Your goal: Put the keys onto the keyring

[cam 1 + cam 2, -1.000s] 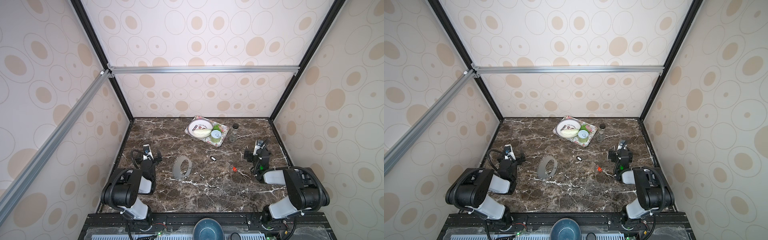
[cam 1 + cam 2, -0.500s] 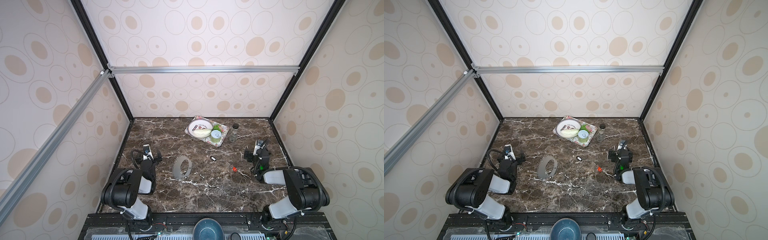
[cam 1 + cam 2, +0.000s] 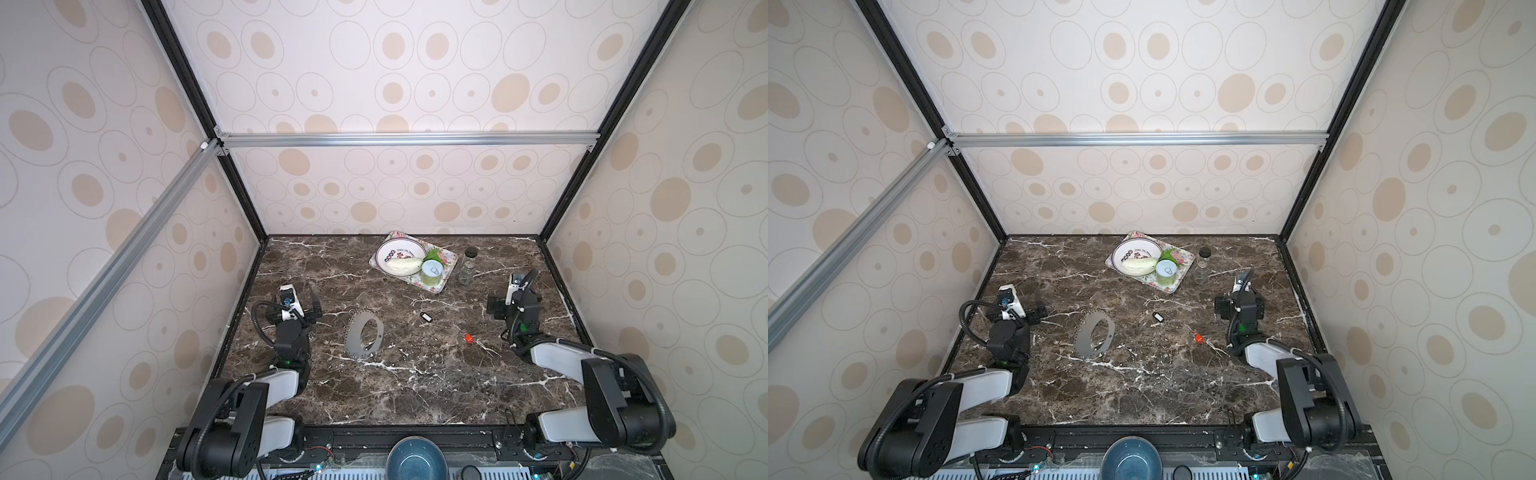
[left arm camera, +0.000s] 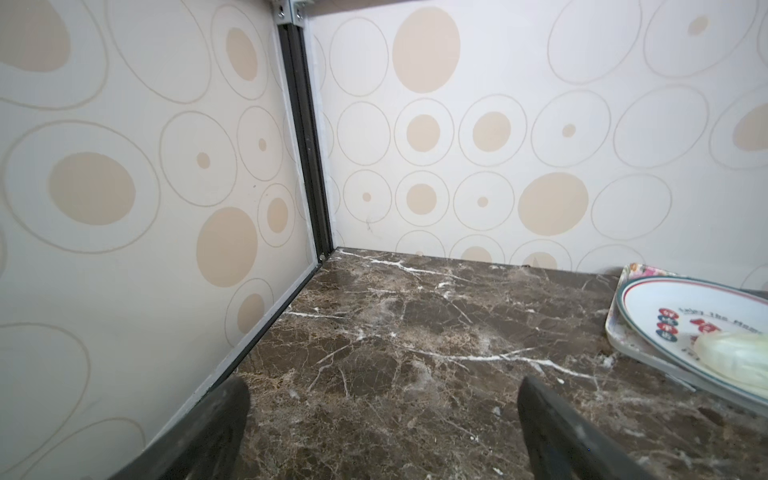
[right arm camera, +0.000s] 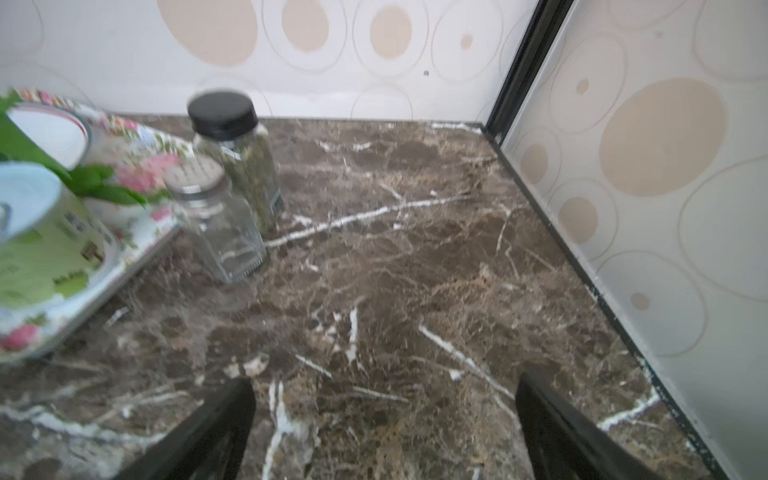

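**Resting configuration, no key yet threaded.** The keyring [image 3: 364,337] is laid flat on the marble table [image 3: 415,386], left of centre and near the left gripper [image 4: 382,388]. From there it can presumably be steadied or lifted by that arm. The black-tagged key [image 3: 425,317] is placed near the middle of the table. The red-tagged key [image 3: 469,338] is placed closer to the right gripper [image 5: 384,384], probably so that the keys are fetched by the right arm. Neither key is touching the ring, and the two are set apart from each other.

Both pincers are shown with jaws spread wide and nothing between them. Each is held well above bare marble on its own side.

The keyring and both keys are seen only in both top views and fall outside both wrist views. Detail too small in the top views is supplied by the wrist views:
- **Left wrist view:** the rim of the white plate [image 4: 665,286] on its tray [image 4: 615,332].
- **Right wrist view:** the green can [image 5: 41,249], a black-capped herb jar [image 5: 245,166] and, just beside it, a clear shaker [image 5: 220,237] that appears empty.
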You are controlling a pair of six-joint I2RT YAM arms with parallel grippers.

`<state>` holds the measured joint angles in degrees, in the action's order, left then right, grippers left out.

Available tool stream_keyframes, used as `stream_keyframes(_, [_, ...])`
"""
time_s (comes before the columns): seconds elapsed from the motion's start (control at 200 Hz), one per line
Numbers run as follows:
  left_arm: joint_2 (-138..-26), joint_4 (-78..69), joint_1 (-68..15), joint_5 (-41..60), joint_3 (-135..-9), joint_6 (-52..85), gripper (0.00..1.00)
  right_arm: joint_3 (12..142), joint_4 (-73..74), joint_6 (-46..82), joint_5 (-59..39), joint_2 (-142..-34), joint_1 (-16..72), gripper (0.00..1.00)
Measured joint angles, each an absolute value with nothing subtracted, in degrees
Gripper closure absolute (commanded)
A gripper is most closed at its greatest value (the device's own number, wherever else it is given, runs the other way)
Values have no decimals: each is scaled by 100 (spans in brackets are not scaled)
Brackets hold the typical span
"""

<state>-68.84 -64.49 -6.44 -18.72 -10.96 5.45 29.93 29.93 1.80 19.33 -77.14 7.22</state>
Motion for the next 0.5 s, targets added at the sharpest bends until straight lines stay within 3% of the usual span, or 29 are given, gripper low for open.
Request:
stream_keyframes(0.235, [-5201, -5129, -655, -1297, -1116, 1382, 0, 3247, 2091, 902, 1555, -6724, 722, 0])
stream_keyframes(0.5, [-4309, -5002, -655, -746, -467, 2163, 0, 3489, 1190, 1798, 1046, -5964, 722, 0])
